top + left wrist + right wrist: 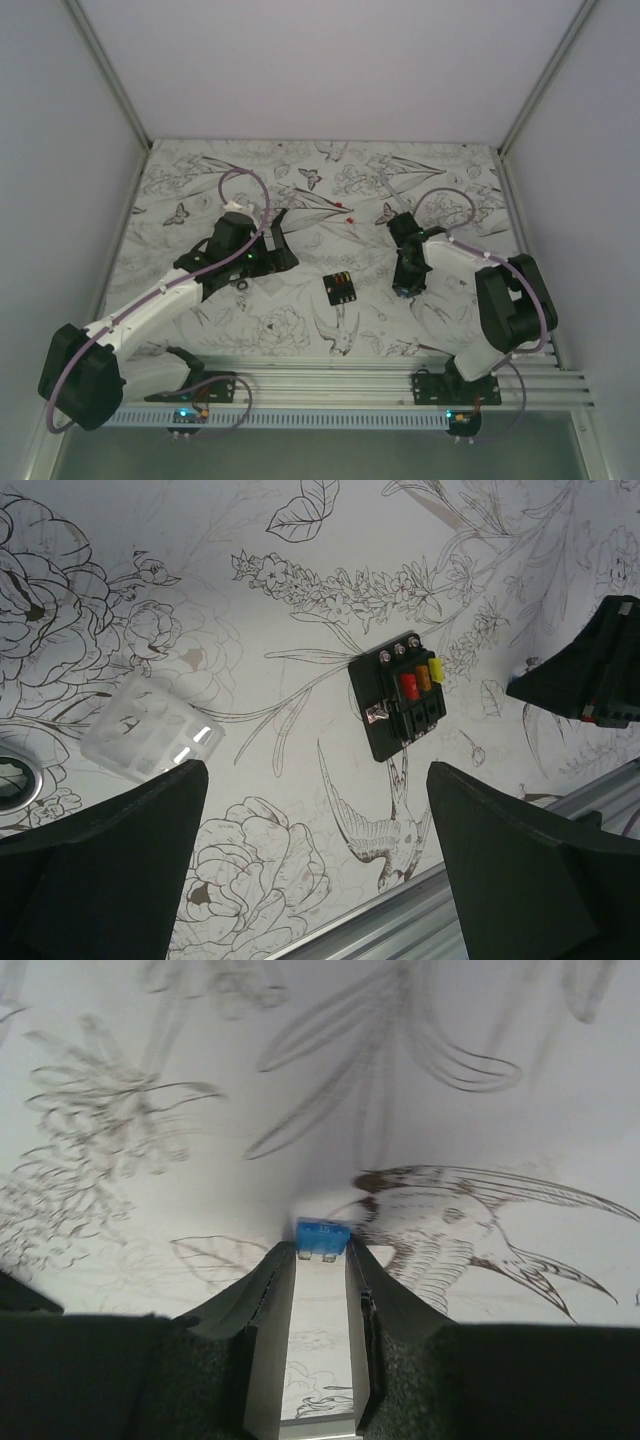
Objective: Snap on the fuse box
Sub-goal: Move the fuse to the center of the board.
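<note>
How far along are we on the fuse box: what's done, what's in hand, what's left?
Done: the fuse box lies flat with red and orange fuses seated. In hand: the right gripper has its jaws pinched on a blue fuse. Left: that fuse probably goes in next, and the clear cover lies loose near the open left gripper, not yet snapped on.

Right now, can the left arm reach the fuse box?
Probably yes. The left fingers are open, and the fuse box lies on the table just ahead of them with nothing between. The right fingers are off to the side, pinching a blue fuse.
</note>
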Robot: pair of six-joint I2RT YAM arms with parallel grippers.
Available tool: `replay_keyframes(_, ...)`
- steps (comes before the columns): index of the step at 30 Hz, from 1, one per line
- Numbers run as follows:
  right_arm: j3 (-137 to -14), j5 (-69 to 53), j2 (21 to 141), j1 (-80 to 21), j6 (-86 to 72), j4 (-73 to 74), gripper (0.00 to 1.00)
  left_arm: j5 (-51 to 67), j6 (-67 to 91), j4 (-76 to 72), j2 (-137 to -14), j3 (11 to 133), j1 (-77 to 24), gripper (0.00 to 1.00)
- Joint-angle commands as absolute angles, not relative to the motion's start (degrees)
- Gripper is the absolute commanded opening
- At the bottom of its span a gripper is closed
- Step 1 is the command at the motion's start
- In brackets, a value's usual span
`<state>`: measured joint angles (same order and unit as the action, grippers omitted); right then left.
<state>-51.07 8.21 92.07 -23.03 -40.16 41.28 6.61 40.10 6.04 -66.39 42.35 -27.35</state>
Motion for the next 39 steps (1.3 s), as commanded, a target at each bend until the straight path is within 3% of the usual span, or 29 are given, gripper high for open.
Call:
replay_keyframes(1, -52.3, 2.3, 95.7, -26.7, -35.3, 33.3, 0.31, 8.3, 40.9, 6.6, -67.0, 41.6, -26.9, 0.95)
replay_keyframes(13, -49.9, 9.4, 92.0, -26.9, -33.9, 31.4, 0.43, 10.3, 43.3, 6.2, -68.8, 42.2, -26.9, 0.95)
replay_keyframes(22, -48.6, 16.1, 90.9, -26.9, -37.3, 30.6, 0.42, 11.5, 44.5, 6.0, -69.9, 42.2, -26.9, 0.95)
replay_keyframes(30, -47.2, 12.8, 91.4, -26.9, -38.2, 29.8, 0.37, 12.3, 44.9, 5.6, -70.2, 42.3, -26.9, 0.95)
replay_keyframes(39, -46.7, 11.7, 90.6, -27.0, -40.4, 34.7, 0.38, 12.9, 45.4, 5.5, -70.5, 42.8, -27.1, 0.95)
